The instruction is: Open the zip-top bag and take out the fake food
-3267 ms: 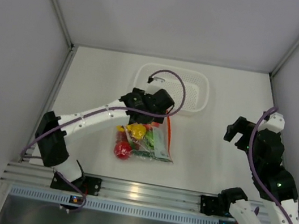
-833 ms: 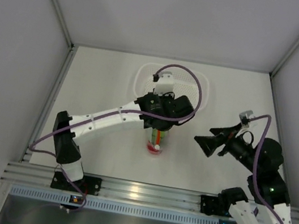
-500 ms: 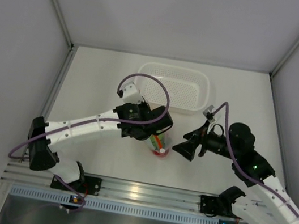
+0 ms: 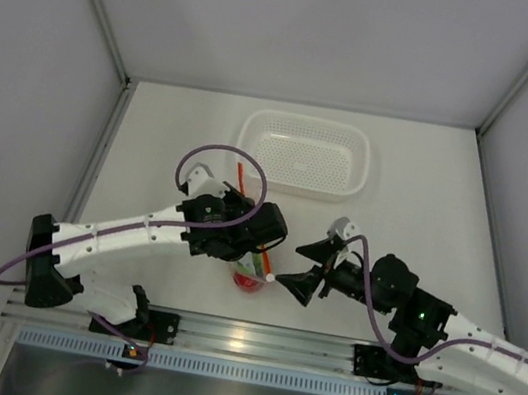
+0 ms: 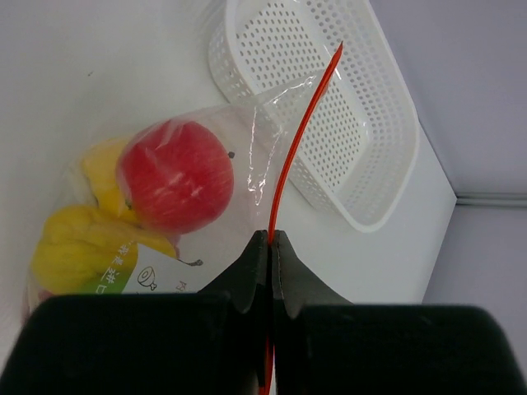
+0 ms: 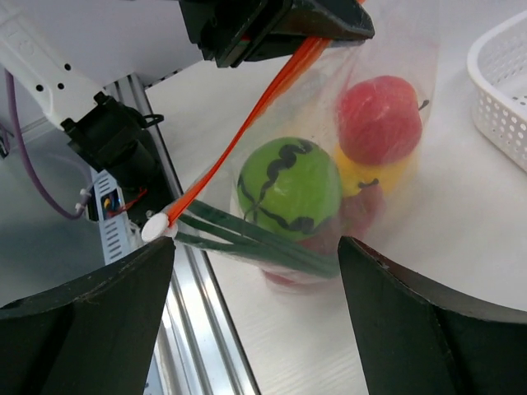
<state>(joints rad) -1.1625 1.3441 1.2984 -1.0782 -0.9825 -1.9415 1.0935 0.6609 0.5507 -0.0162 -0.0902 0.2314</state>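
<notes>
My left gripper [image 5: 270, 240] is shut on the orange-red zip strip [image 5: 298, 140] of the zip-top bag [image 4: 251, 275], which hangs below it near the table's front edge. Inside the clear plastic the fake food shows: a red apple [image 5: 174, 175], yellow pieces [image 5: 78, 239], a green ball [image 6: 288, 188] and green stalks [image 6: 247, 243]. The strip's white slider [image 6: 156, 228] sits at its low end. My right gripper [image 4: 294, 272] is open just right of the bag. Its fingers [image 6: 90, 321] stop just short of the bag's lower part without touching it.
A white perforated basket [image 4: 304, 154] stands at the back middle of the table, with nothing in it. The aluminium rail [image 4: 240, 338] runs along the near edge just below the hanging bag. White walls close in the left, right and back.
The left arm has lifted the bag off the table and drawn it toward the near edge. The right arm has swung in from the right to the bag, its jaws narrowing a little.
</notes>
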